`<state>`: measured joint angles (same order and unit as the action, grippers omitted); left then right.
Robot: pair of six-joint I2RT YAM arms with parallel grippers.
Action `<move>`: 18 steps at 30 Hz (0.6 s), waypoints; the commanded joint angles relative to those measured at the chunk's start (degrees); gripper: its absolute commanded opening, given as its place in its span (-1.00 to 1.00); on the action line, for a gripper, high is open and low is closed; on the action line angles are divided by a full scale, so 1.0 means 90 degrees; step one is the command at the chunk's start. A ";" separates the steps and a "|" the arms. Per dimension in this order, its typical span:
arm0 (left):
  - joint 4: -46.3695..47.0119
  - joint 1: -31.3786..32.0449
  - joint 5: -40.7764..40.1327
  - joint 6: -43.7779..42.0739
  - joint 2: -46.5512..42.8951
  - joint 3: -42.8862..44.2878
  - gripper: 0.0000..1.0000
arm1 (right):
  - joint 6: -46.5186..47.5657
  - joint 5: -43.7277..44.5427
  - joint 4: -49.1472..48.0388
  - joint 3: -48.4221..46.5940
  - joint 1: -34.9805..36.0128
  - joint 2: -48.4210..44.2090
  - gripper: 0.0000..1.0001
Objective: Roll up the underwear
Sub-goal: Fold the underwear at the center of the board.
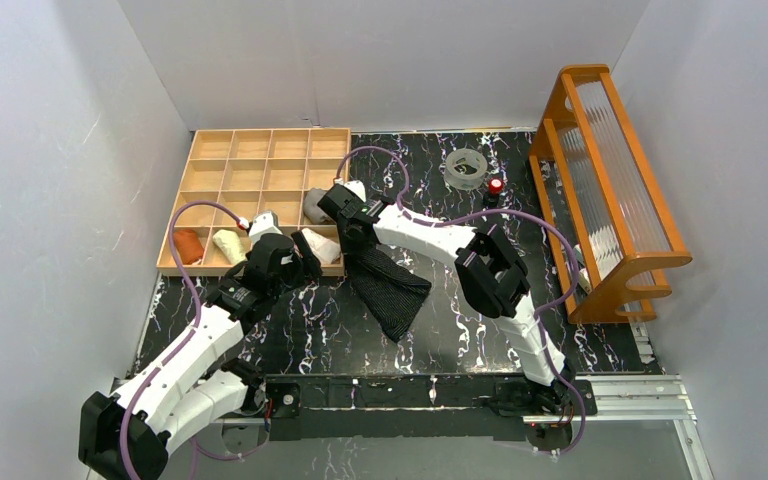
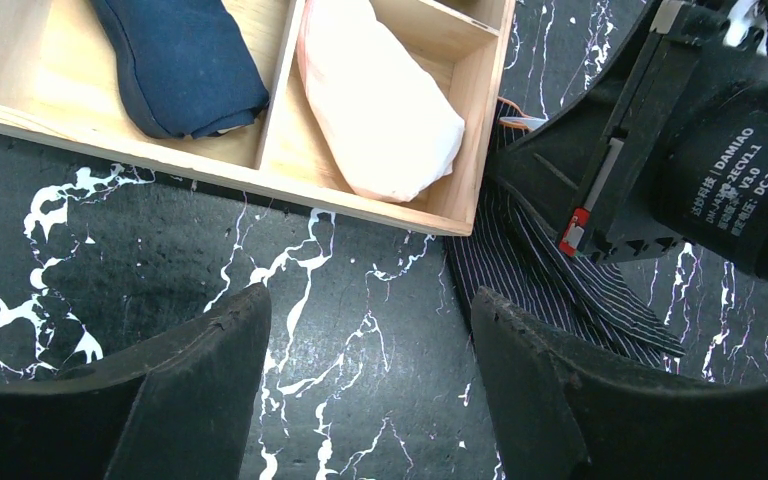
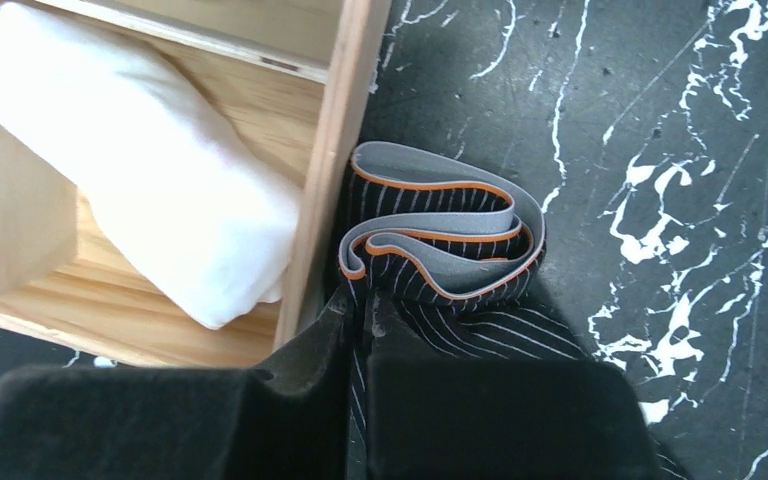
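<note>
Right gripper (image 3: 360, 318): jaws nearly together, pinching a fold of the striped underwear (image 3: 440, 250) just below its grey, orange-edged waistband. The waistband end is folded over itself in loops. It lies against the outer wall of the wooden tray (image 3: 335, 170), at the tray's near right corner. The wrist is pitched down. In the top view the right arm runs from the gripper towards 4 o'clock, with its elbow raised over mid-table, then drops to its base at 5 o'clock.

Left gripper (image 2: 370, 310): jaws wide, nothing between them, hovering over bare table (image 2: 160, 250) just in front of the tray's near wall. The left arm reaches from its base at 7 o'clock towards 1 o'clock. Its gripper sits just beside the right arm's wrist housing.

Garment location: table centre. From the pinch point the cloth trails flat towards 5 o'clock and widens into a fan.

Edges: the tray occupies 10–11 o'clock. A white roll (image 3: 150, 170) fills the corner compartment right beside the pinch, and a navy roll (image 2: 180, 60) fills the compartment next to it. A wooden rack (image 1: 610, 190) lines the 3 o'clock edge. The tape ring (image 1: 466, 168) and the red-topped object (image 1: 495, 186) sit near 1 o'clock, well apart from the cloth.

Open room: bare marble shows from 3 to 6 o'clock of the cloth and at 8 o'clock in front of the tray.
</note>
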<state>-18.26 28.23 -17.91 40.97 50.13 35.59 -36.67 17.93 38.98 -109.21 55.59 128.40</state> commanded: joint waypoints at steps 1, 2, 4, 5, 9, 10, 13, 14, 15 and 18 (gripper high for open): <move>-0.0108 -0.0031 -0.0189 0.0054 -0.0091 -0.0039 0.41 | -0.0164 -0.0214 -0.0455 -0.0179 0.0028 -0.0067 -0.78; -0.0109 -0.0031 -0.0180 0.0049 -0.0091 -0.0040 0.41 | -0.0177 -0.0165 -0.0420 -0.0163 0.0011 0.0017 -0.78; -0.0147 -0.0031 -0.0177 0.0053 -0.0105 -0.0040 0.41 | -0.0203 -0.0192 -0.0349 -0.0097 -0.0061 0.0175 -0.75; -0.0164 -0.0031 -0.0179 0.0053 -0.0118 -0.0039 0.41 | -0.0216 -0.0308 -0.0355 -0.0033 -0.0117 0.0207 -0.74; -0.0192 -0.0031 -0.0183 0.0072 -0.0186 -0.0067 0.41 | -0.0137 -0.0700 -0.0828 0.0445 -0.0284 -0.0037 -0.68; -0.0187 -0.0031 -0.0175 0.0082 -0.0194 -0.0075 0.41 | -0.0080 -0.0778 -0.0945 0.0540 -0.0322 -0.0127 -0.60; -0.0115 -0.0031 -0.0097 0.0092 -0.0137 -0.0074 0.41 | 0.0176 -0.1389 -0.1119 0.0631 -0.0473 -0.0323 -0.37; -0.0080 -0.0031 -0.0055 0.0087 -0.0111 -0.0069 0.41 | 0.0311 -0.1589 -0.1198 0.0649 -0.0499 -0.0444 -0.33; -0.0028 -0.0031 -0.0014 0.0075 -0.0077 -0.0063 0.41 | 0.0413 -0.1730 -0.1261 0.0686 -0.0508 -0.0557 -0.25; 0.0081 -0.0031 0.0166 -0.0001 0.0027 -0.0008 0.42 | 0.0597 -0.2397 -0.1448 0.0862 -0.0603 -0.1036 -0.09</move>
<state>-18.33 28.23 -17.26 41.17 49.84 35.57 -34.94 5.08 30.37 -103.02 51.27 127.15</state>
